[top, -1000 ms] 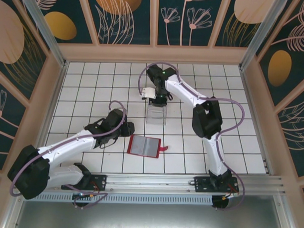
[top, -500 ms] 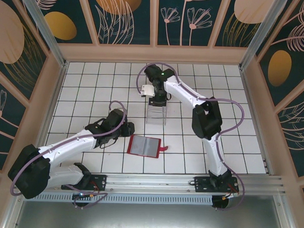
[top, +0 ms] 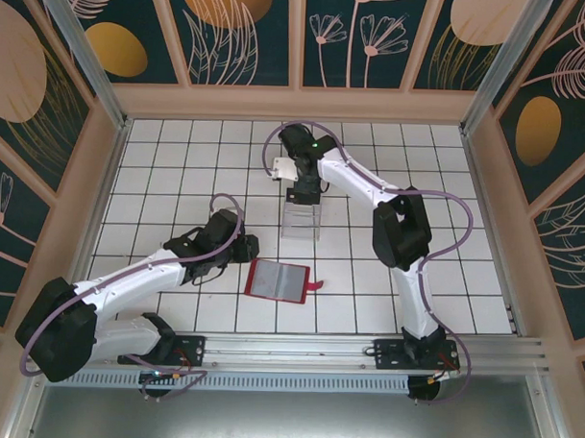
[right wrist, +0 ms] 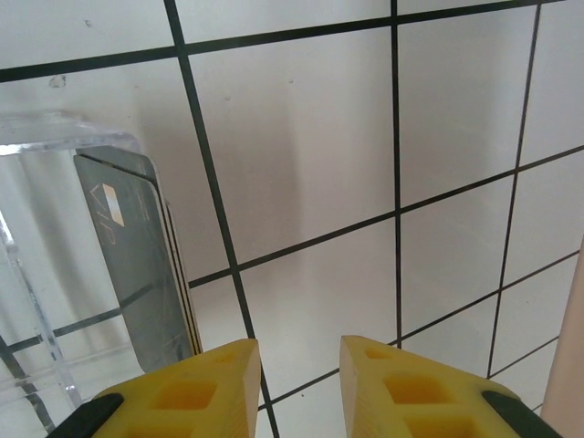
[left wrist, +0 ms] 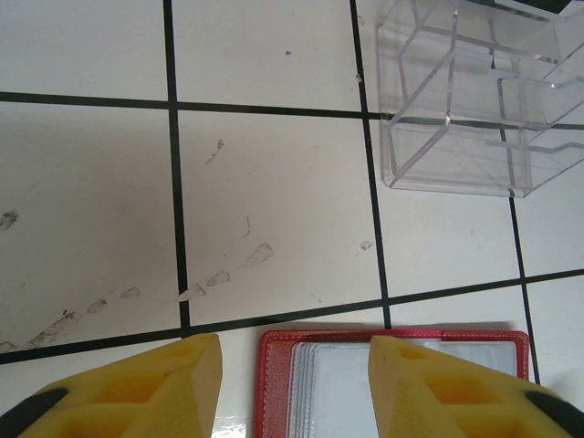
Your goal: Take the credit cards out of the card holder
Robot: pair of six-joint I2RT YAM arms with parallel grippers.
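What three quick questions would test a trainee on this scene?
1. True or false: the wallet lies open on the tiles.
2. Where are the dark cards? A in the clear box; B in the wallet; C flat on the tiles.
3. Fill in: the right gripper is ___ and empty.
Key: 1 true; 2 A; 3 open.

Clear glossy plastic box (left wrist: pixel 461 100), glazed tiles (left wrist: pixel 274 201)

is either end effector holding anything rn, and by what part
Nothing is held. The left end effector is open near the red wallet, and the right end effector is open beside the dark cards standing in the clear box.
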